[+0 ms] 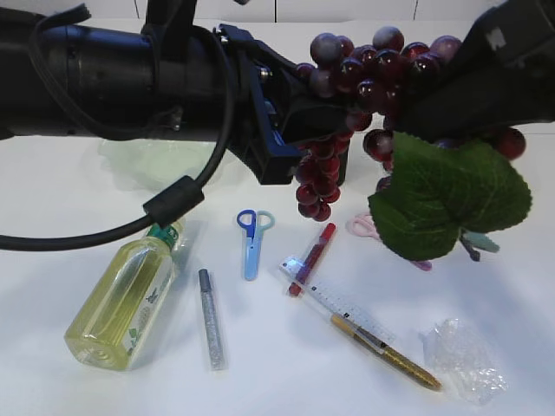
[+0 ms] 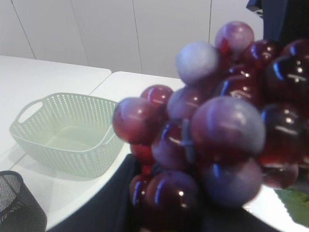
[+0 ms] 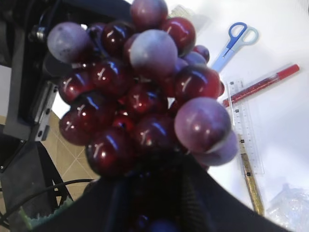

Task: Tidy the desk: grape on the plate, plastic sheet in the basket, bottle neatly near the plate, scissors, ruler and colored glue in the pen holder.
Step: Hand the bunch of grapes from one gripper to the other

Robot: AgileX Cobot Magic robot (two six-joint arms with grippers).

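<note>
Grape bunch (image 1: 364,78) | aloft between both grippers | bottle (image 1: 126,303) lying flat

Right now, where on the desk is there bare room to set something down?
Bare: front, between silver glue and ruler; left of bottle. Crowded: centre, where scissors, red glue, ruler and gold glue cluster; plastic sheet at right front.
</note>
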